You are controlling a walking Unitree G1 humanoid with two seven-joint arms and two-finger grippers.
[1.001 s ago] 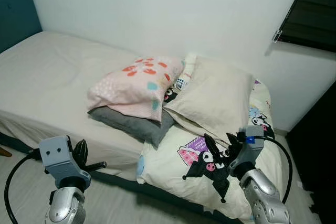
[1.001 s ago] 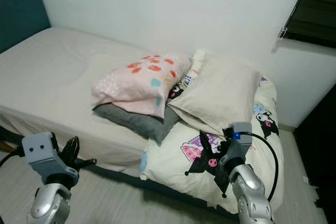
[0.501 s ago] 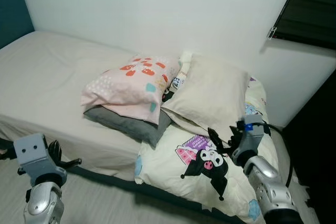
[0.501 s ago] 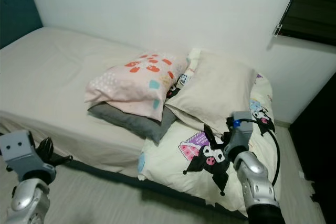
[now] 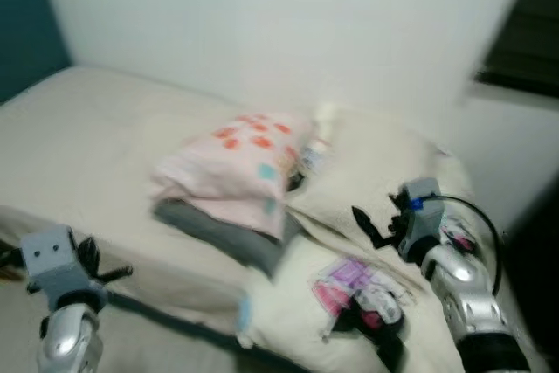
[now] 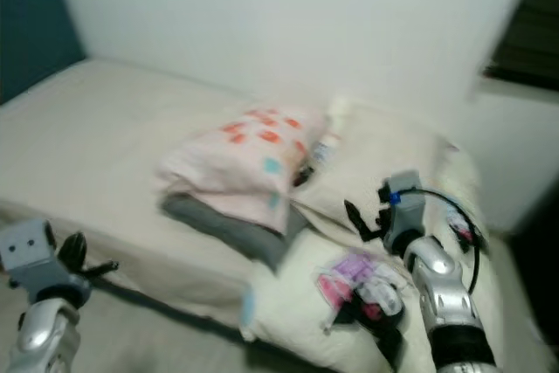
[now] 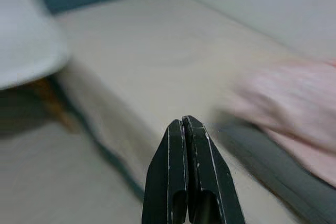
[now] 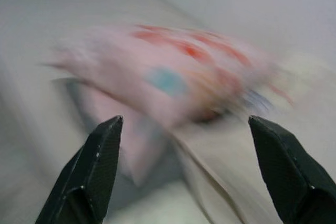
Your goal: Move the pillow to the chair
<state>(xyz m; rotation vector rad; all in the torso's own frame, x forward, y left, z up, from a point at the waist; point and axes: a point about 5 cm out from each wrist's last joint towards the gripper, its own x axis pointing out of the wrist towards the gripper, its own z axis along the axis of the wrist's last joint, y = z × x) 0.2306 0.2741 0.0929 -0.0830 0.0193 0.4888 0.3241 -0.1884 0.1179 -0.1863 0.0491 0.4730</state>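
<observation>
- The pink pillow [image 5: 236,159] with red and blue marks lies near the middle of the bed [image 5: 96,137], stacked on a grey pillow [image 5: 227,233], with a cream pillow [image 5: 376,172] touching it on the right.
- Our judgement is that its long axis runs from near-left to far-right, one short end facing the wall and the other facing the bed's open left half; the head views are blurred, so the edges are soft.
- Our right pincer [image 5: 374,227] hovers over the cream pillow, to the right of the pink one and apart from it; in the right wrist view its fingers [image 8: 97,169] stand wide apart, empty, with the pink pillow between them in the distance.
- Our left pincer [image 5: 103,270] is low at the near left, off the bed's edge; the left wrist view shows its fingers [image 7: 173,174] pressed together with nothing between them.
- A patterned duvet [image 5: 367,294] covers the near right of the bed.
- What could go wrong, as we judge it: the three pillows touch, so a low reach could pinch the grey or cream one along with the pink.
- A one-handed pinch at a corner could let the soft pillow sag and slip free, or drag across the bed.
- The white chair can be made out in the left wrist view, so the carry route is toward the near left, beyond the bed's edge.
</observation>
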